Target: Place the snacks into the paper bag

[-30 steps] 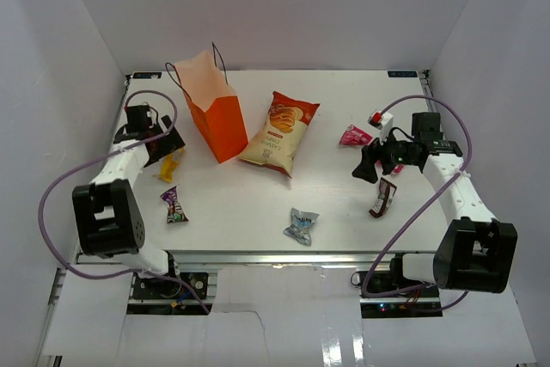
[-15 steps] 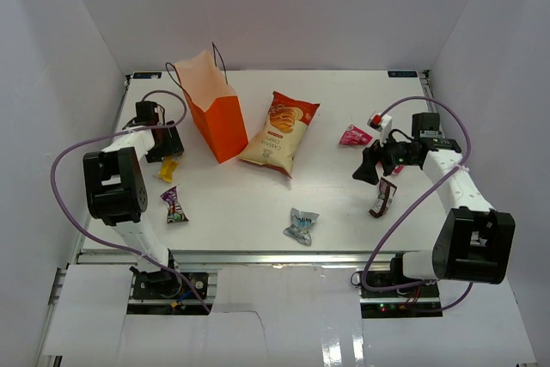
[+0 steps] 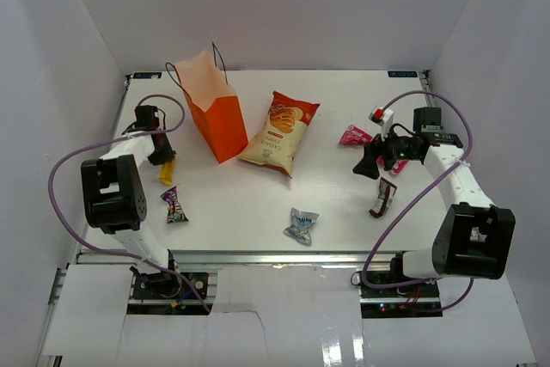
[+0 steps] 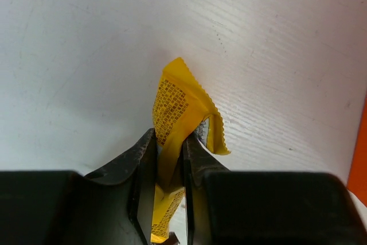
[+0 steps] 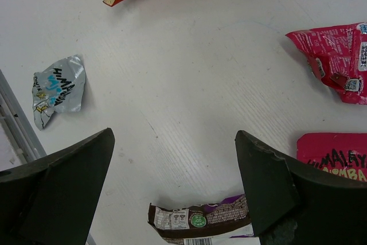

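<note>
White table (image 3: 258, 204): left gripper (image 4: 169, 159) clamped on a yellow packet (image 4: 175, 104), near the upright paper bag (image 3: 215, 118); chip bag (image 3: 279, 133) lies beside it. Right gripper (image 5: 173, 137) fingers spread wide, hovering by the brown packet (image 5: 200, 222)

Paper bag (image 3: 212, 113) mouth open upward, cord handles arching over rim. Chip bag (image 3: 279, 131) just right of it, narrow gap between. Bare table (image 3: 335, 182) from chip bag to pink packet (image 3: 354, 135). Silvery packet (image 3: 301, 223) near front edge. Yellow packet (image 3: 168, 169) and dark packet (image 3: 173, 204) dot strip between left wall (image 3: 69, 66) and paper bag.

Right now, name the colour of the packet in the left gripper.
Yellow packet with fine dark print; best in left wrist view.
</note>
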{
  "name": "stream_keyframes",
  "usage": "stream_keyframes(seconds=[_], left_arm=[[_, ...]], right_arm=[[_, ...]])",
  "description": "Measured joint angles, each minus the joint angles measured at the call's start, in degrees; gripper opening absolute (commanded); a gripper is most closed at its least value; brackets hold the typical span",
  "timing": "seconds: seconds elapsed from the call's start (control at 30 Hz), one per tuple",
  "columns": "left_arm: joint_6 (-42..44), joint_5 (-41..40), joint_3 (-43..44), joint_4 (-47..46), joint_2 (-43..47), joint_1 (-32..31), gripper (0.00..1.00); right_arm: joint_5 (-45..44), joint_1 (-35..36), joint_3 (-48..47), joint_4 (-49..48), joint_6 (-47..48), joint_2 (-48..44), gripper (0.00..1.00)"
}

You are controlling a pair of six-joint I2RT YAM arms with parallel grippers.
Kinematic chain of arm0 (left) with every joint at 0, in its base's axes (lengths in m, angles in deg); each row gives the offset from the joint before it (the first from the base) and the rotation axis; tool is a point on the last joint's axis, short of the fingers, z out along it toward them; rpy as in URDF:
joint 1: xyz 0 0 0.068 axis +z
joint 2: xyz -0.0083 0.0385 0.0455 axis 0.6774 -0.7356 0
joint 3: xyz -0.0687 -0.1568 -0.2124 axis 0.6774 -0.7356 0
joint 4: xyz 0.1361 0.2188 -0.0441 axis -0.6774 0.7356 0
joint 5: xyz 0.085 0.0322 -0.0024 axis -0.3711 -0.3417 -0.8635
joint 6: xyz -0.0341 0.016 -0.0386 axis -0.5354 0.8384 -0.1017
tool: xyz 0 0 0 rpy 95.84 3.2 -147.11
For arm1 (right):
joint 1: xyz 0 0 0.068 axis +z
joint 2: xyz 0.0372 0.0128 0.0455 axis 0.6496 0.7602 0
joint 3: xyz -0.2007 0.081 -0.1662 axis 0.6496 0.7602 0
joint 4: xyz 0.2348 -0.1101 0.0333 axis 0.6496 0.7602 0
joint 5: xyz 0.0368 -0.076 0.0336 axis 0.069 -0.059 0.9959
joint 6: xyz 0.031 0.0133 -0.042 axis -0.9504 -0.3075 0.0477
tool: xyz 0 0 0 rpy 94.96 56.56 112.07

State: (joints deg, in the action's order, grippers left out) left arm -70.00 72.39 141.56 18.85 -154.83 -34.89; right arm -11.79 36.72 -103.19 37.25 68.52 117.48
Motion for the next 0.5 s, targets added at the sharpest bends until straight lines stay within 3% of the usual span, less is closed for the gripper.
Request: stream_keyframes(seconds=[0.13, 0.4, 0.5], left_arm=[[-2.78, -0.72, -1.77, 1.51, 5.97, 0.00, 0.24], [-13.73, -0.44, -3.67, 1.31, 34.12, 0.00, 0.24], [-16.83, 0.46, -1.55, 1.51, 40.22, 0.00, 0.24]], right_arm=[[0.13, 0.00, 0.00, 0.04, -0.02, -0.07, 0.91], [0.79, 0.00, 0.07, 0.07, -0.22, -1.81, 0.92], [1.22, 0.00, 0.07, 0.04, -0.24, -1.95, 0.91]])
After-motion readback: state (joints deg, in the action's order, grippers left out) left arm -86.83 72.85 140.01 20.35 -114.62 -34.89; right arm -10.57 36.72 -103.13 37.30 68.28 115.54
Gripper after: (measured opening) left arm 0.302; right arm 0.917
